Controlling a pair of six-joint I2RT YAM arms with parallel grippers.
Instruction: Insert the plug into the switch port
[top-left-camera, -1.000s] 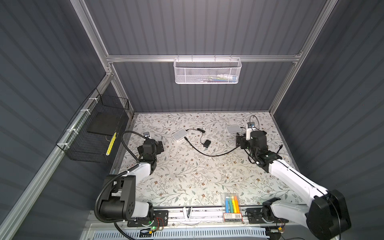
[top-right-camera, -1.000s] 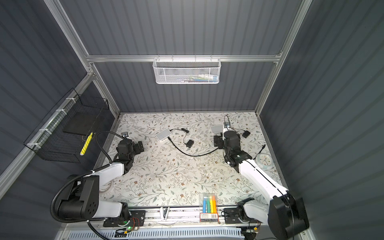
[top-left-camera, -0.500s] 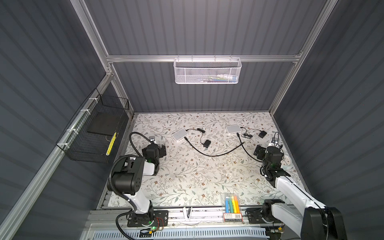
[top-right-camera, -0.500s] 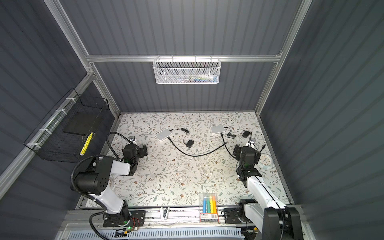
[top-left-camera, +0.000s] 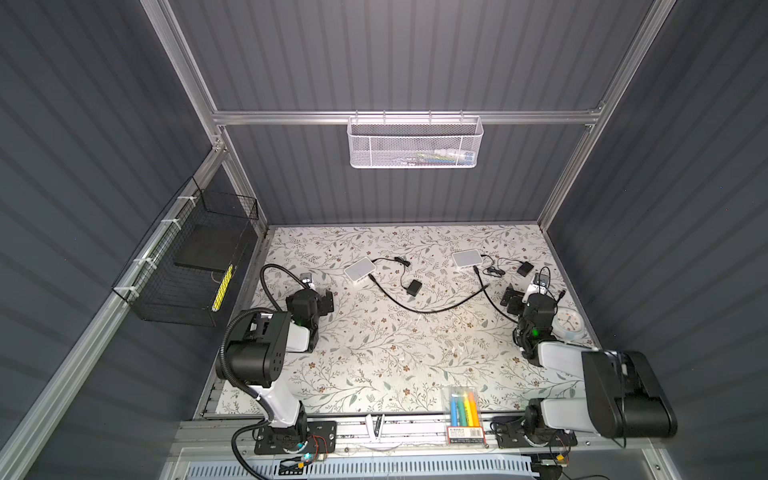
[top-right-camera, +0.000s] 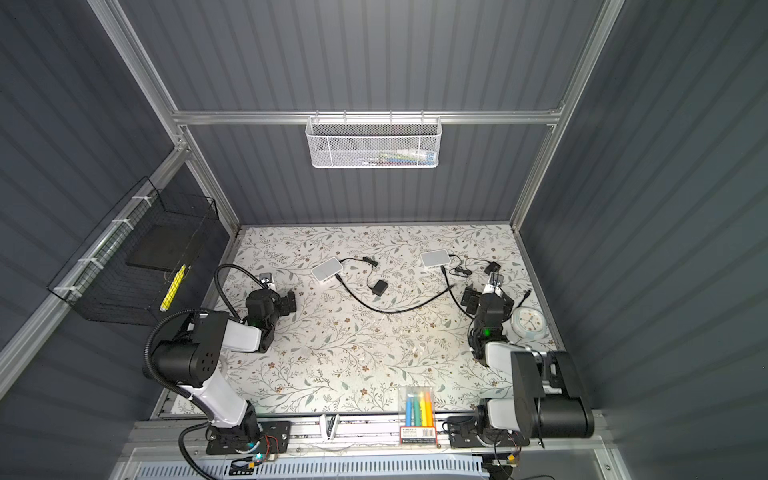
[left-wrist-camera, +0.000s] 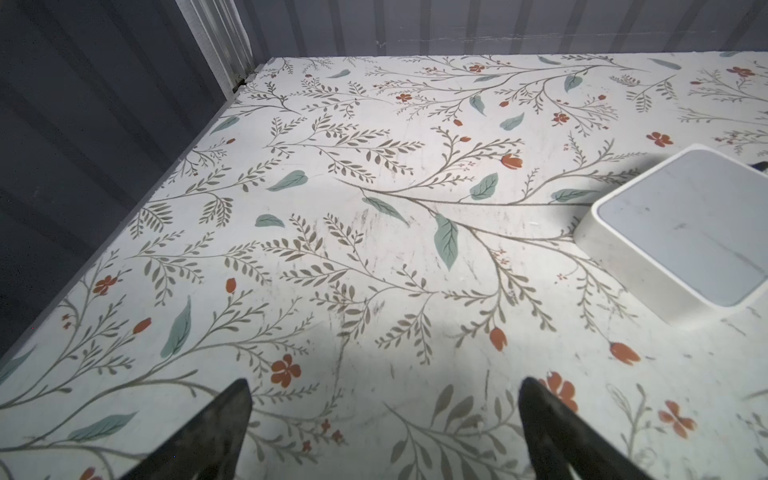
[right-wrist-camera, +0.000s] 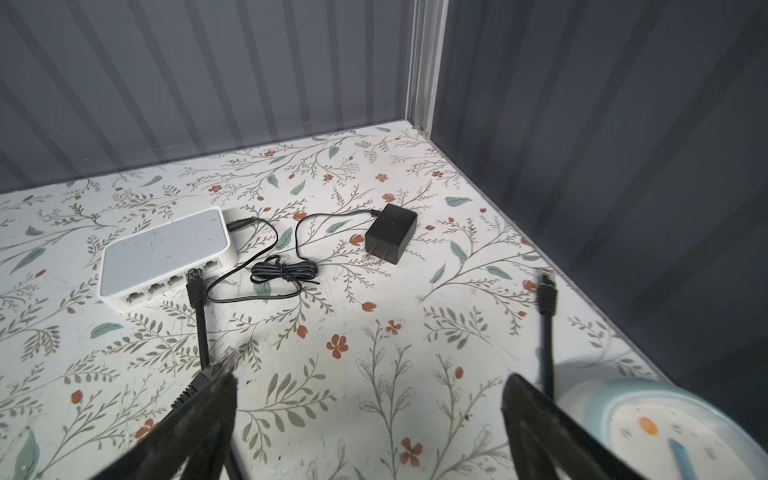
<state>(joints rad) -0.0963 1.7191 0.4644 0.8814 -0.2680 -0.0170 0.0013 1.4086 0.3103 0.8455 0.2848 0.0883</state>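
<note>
Surface: table (top-left-camera: 374, 357) covered in a pale floral print, grey-green leaves + small red flowers; scuffed, w/ grey smudges in the left wrist view.
Room: dark grey ribbed walls (top-left-camera: 395, 62) on 3 sides; aluminium frame (top-left-camera: 572, 166) posts in the rear corners + a crossbar along the back.
Back wall: white mesh basket (top-left-camera: 415, 143) hung on the crossbar; contents too small to tell.
Left wall: black wire basket (top-left-camera: 183, 270) tied to a rail w/ white ties; flat black slab (top-left-camera: 205, 249) + yellow stick (top-left-camera: 222, 286) inside.
Front edge: marker pack (top-left-camera: 462, 405), blue/green/yellow/orange, straddles the table lip & the rail.
L switch (top-left-camera: 360, 269): white box, rear, left of centre; black cable (top-left-camera: 428, 308) sags from it toward the right side.
R switch (right-wrist-camera: 166, 249): white, rear right, port row facing the R arm.
plug (right-wrist-camera: 194, 282): black boot, tip against a port on the R switch front; fully seated or not, can't tell.
R adapter (right-wrist-camera: 390, 239): black brick beside R switch, lead bundled btwn them.
mid adapter (top-left-camera: 414, 287): black, near L switch.
spare plug (right-wrist-camera: 547, 286): loose on the mat near the right wall, well apart from R switch.
clock (right-wrist-camera: 665, 428): pale blue, round, face up by the right wall, just beside R gripper.
L gripper (left-wrist-camera: 385, 386): jaws spread wide, nothing btwn, over bare mat near L switch.
R gripper (right-wrist-camera: 369, 379): jaws spread wide, empty; a clear plug end (right-wrist-camera: 226, 358) lies on the mat right by one finger.
</note>
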